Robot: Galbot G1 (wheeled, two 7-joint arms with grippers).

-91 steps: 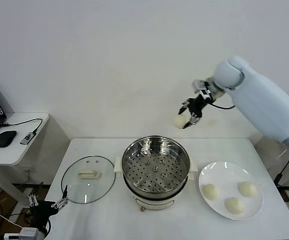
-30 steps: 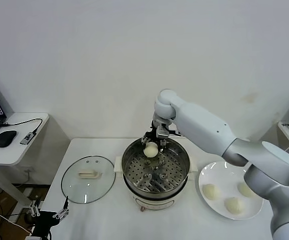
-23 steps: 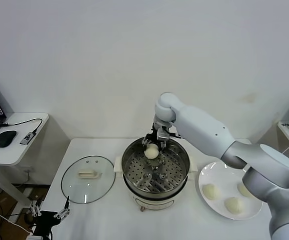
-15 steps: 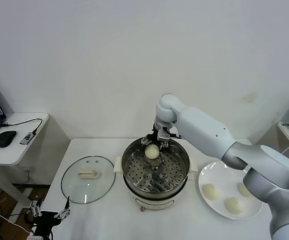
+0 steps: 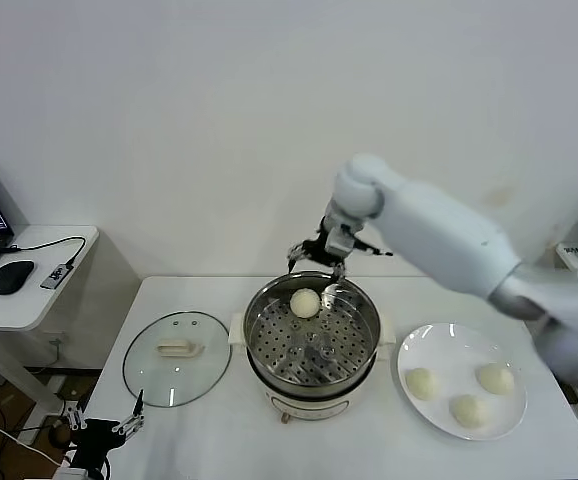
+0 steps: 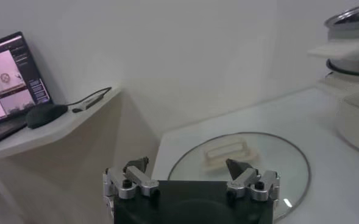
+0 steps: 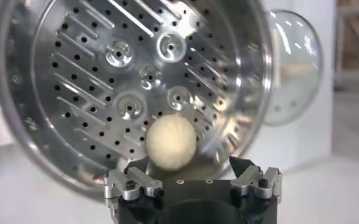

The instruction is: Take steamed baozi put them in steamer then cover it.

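Observation:
The steamer (image 5: 312, 335) stands mid-table with one baozi (image 5: 305, 302) lying on its perforated tray near the back. My right gripper (image 5: 318, 255) hangs open and empty just above the pot's back rim. In the right wrist view the gripper (image 7: 188, 167) is open with that baozi (image 7: 170, 141) free on the tray (image 7: 106, 67) beyond it. Three more baozi (image 5: 422, 382) (image 5: 495, 377) (image 5: 468, 409) lie on a white plate (image 5: 449, 345). The cover (image 5: 176, 358) lies flat to the left of the pot. My left gripper (image 5: 104, 432) is parked low, off the table's left front corner, open (image 6: 187, 167), facing the cover (image 6: 240, 159).
A side table (image 5: 29, 300) at the far left carries a laptop, a mouse (image 5: 11, 277) and a cable. The white wall is close behind the table. The steamer's side shows at the edge of the left wrist view (image 6: 350, 73).
My right gripper carried the baozi down into the steamer, let it go on the tray, and has now risen and drawn back over the rim. The left arm has barely moved.

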